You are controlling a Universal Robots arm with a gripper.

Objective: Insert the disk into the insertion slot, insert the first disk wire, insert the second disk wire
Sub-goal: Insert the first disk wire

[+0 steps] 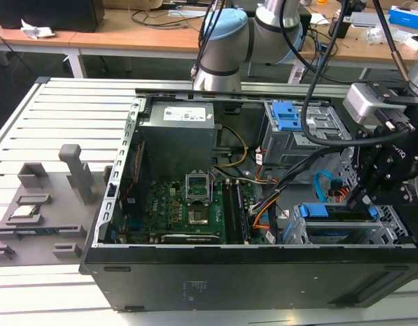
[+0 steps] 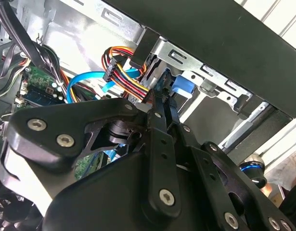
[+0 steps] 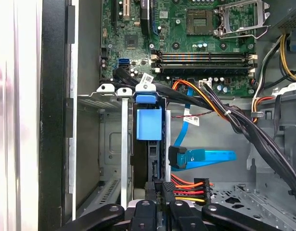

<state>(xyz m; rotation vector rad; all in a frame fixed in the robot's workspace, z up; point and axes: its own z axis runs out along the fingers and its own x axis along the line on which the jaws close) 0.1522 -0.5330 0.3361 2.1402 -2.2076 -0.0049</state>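
Note:
The disk (image 3: pixel 149 122), in a blue carrier, sits edge-on inside the insertion slot (image 3: pixel 111 154), a grey perforated bay at the case's front corner (image 1: pixel 392 234). My black gripper (image 3: pixel 160 186) hangs over the disk's (image 1: pixel 334 221) rear end, on the exterior view's right (image 1: pixel 363 195). Its fingers stand close together, shut on the black plug of the first disk wire (image 3: pixel 186 188), the orange, red and black bundle (image 2: pixel 126 77); the plug is right at the disk's end. The second disk wire (image 3: pixel 210 156), light blue and flat, loops loose beside it (image 1: pixel 322 185), its black plug free.
A thick black sleeved cable (image 3: pixel 244 125) crosses between the motherboard (image 1: pixel 195 204) and the drive bays. A taller grey cage with blue latches (image 1: pixel 290 119) stands behind. The case's black side wall (image 1: pixel 249 272) runs close along the slot. Grey fixtures (image 1: pixel 39 204) sit on the table.

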